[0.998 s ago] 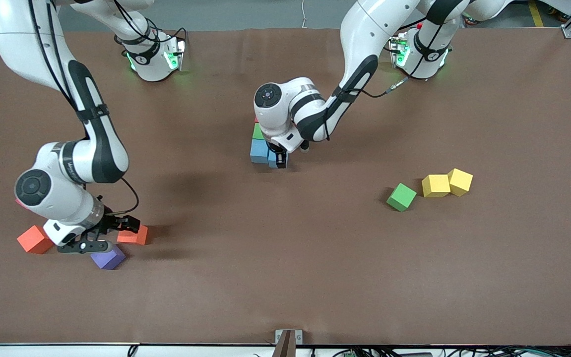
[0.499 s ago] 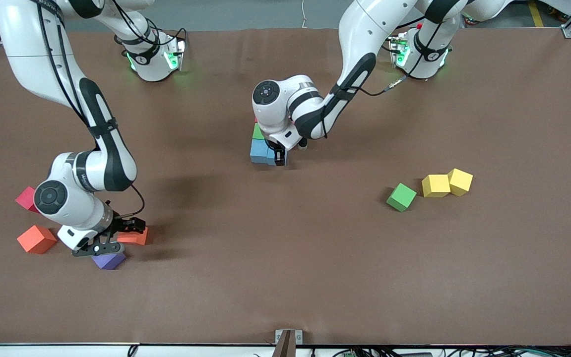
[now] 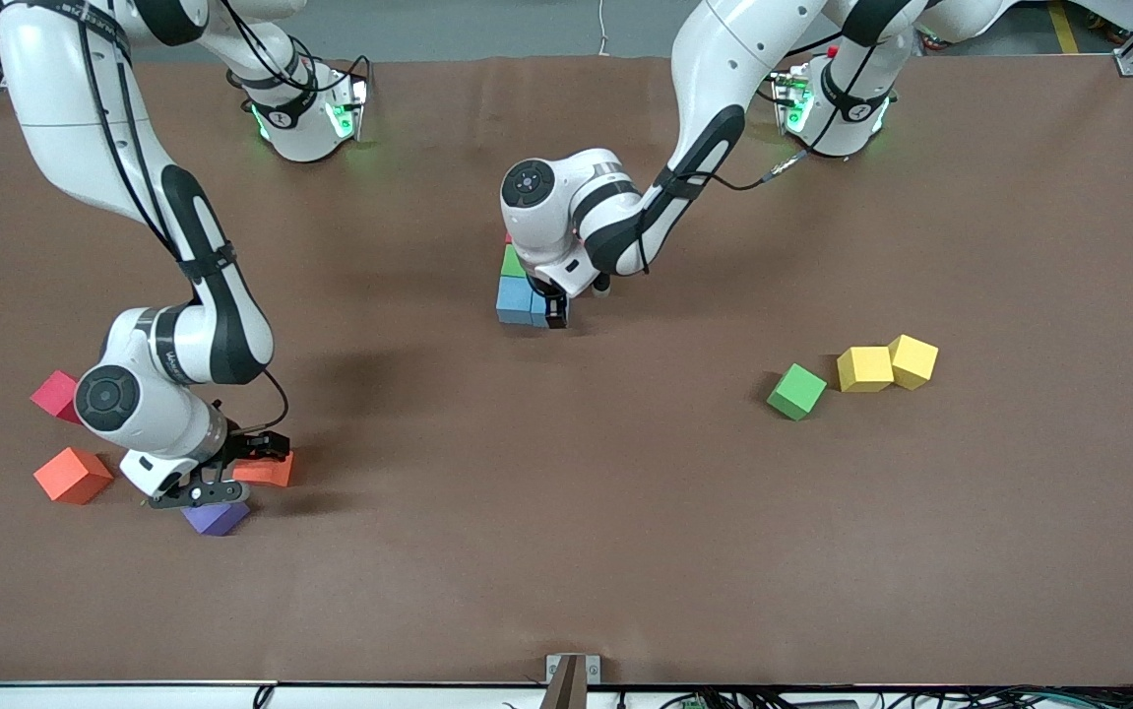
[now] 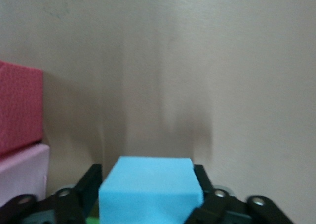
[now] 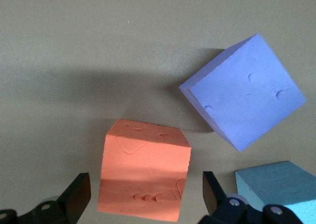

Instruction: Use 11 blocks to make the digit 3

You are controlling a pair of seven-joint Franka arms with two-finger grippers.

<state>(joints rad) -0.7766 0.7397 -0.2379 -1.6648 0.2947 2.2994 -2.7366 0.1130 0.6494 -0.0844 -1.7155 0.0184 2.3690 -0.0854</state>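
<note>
My left gripper (image 3: pixel 554 313) is down at mid-table with a light blue block (image 4: pixel 150 189) resting between its open fingers. That block touches a second light blue block (image 3: pixel 512 300), with a green block (image 3: pixel 512 261) and a red one (image 3: pixel 508 237) in line farther from the camera. In the left wrist view a red block (image 4: pixel 17 112) and a pink block (image 4: pixel 22 172) lie beside them. My right gripper (image 3: pixel 231 473) hangs open astride an orange block (image 5: pixel 144 177), not touching it. A purple block (image 5: pixel 244 98) lies close beside that one.
Toward the right arm's end lie a red block (image 3: pixel 56 394) and another orange one (image 3: pixel 72 475). A light blue block (image 5: pixel 274 184) shows beside the right fingers. Toward the left arm's end sit a green block (image 3: pixel 795 391) and two touching yellow ones (image 3: pixel 864 368), (image 3: pixel 913 360).
The left gripper's jaws have widened off the light blue block, which stays put. The right arm has swung in and settled its open gripper lower around the orange block.
</note>
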